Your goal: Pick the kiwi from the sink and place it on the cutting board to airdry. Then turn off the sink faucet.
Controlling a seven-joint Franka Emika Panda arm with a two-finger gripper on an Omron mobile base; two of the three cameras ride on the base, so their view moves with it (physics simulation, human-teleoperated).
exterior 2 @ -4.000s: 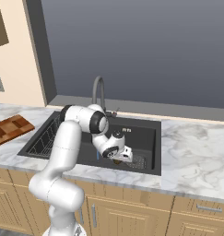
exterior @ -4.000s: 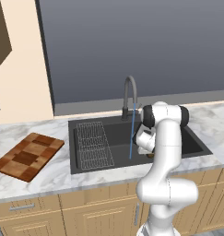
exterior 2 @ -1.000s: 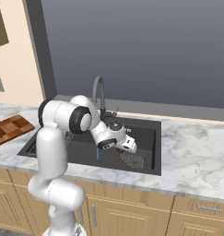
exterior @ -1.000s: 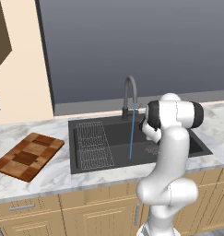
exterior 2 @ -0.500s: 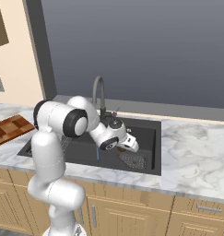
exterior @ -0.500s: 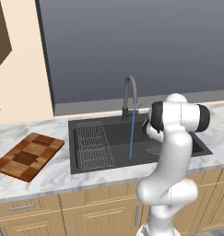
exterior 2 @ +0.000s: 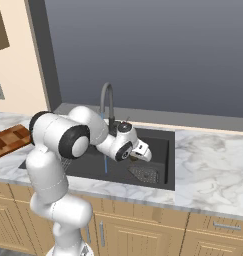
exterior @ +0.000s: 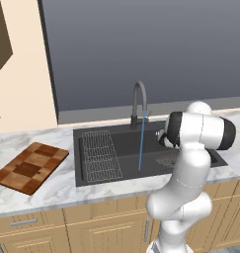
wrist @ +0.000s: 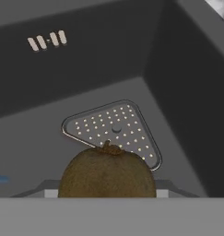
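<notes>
The kiwi (wrist: 107, 173) is a fuzzy brown fruit pressed close at the bottom of the hand view, above the drain grate (wrist: 113, 124). In the right base view my gripper (exterior 2: 138, 155) hangs inside the right half of the sink (exterior 2: 163, 145), shut on the kiwi (exterior 2: 133, 157) and held off the basin floor. The sink faucet (exterior: 138, 99) arches over the basin, and a thin blue stream of water (exterior: 140, 143) runs from it. The checkered cutting board (exterior: 30, 167) lies flat on the counter left of the sink, also at the left edge (exterior 2: 8, 140) of the right base view.
A wire rack (exterior: 99, 154) fills the left part of the basin. The marble counter (exterior 2: 213, 160) stretches to the right of the sink. My own elbow (exterior: 205, 131) hangs over the sink's right end. A grey window wall runs behind the faucet.
Over the last second my elbow has swung to the right and the hand has shifted slightly. Compared with the oldest frames, the gripper sits higher above the basin floor. Water still runs.
</notes>
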